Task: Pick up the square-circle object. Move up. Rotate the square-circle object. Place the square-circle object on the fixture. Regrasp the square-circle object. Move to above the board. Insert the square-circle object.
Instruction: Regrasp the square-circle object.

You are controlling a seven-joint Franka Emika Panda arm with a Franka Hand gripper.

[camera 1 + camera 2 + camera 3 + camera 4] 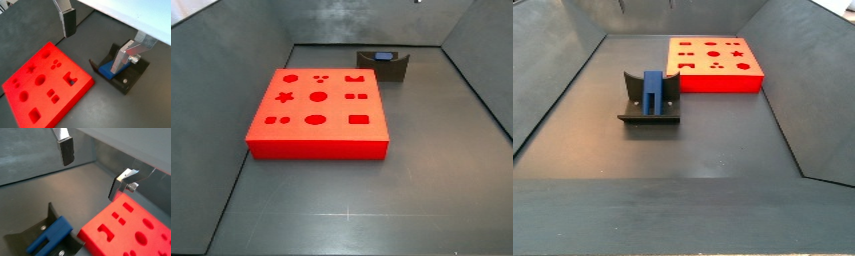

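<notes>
The blue square-circle object [655, 90] rests in the notch of the dark fixture [647, 117], leaning against its upright. It also shows in both wrist views [105, 72] [51, 240] and as a blue sliver in a side view [381, 56]. The gripper [97, 40] [93, 169] hangs open well above the floor, with nothing between its fingers [69, 23] [67, 152]. It stands apart from the object and the fixture [128, 81] [35, 230] [386, 68]. The red board [47, 82] [130, 230] [315, 112] [714, 64] lies flat beside the fixture.
Grey sloping walls [231, 60] [814, 90] enclose the dark floor on all sides. The board's top carries several shaped cut-outs, among them a star [286, 97] and a circle [318, 96].
</notes>
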